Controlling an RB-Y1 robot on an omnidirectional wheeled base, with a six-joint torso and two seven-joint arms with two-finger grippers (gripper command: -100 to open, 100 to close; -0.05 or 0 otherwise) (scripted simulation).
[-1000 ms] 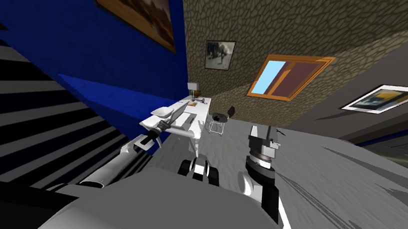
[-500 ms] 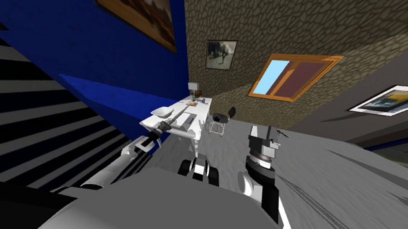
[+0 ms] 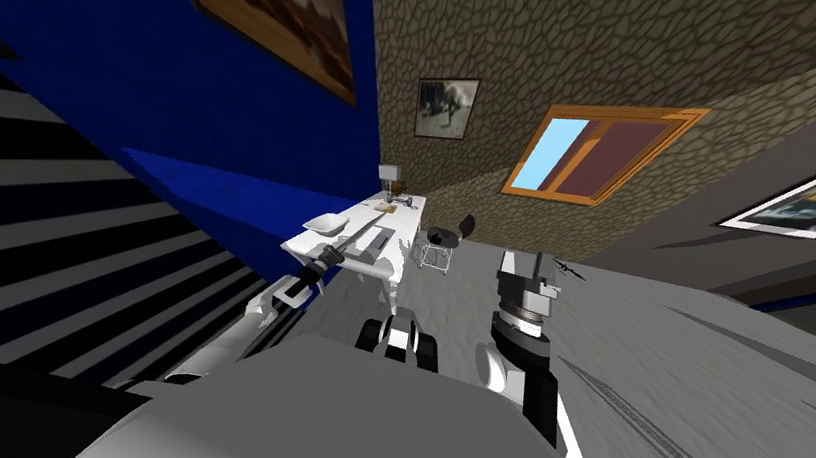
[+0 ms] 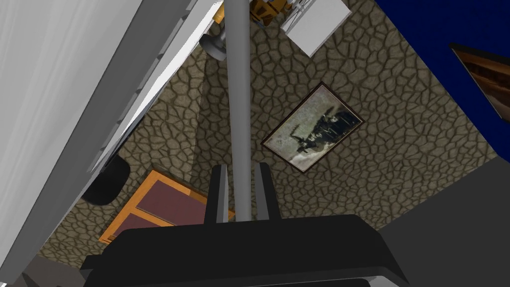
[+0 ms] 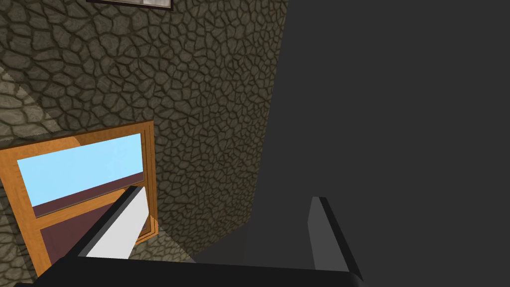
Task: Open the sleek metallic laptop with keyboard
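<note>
right gripper: its 2 thin blade fingers stand spread well apart, one lit pale, one shaded grey.

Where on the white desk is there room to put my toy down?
The bare strip of desk between the laptop and the small brown things by the lamp. The near end is crowded: a white bowl, and the left gripper shut on a thin grey rod.
</note>
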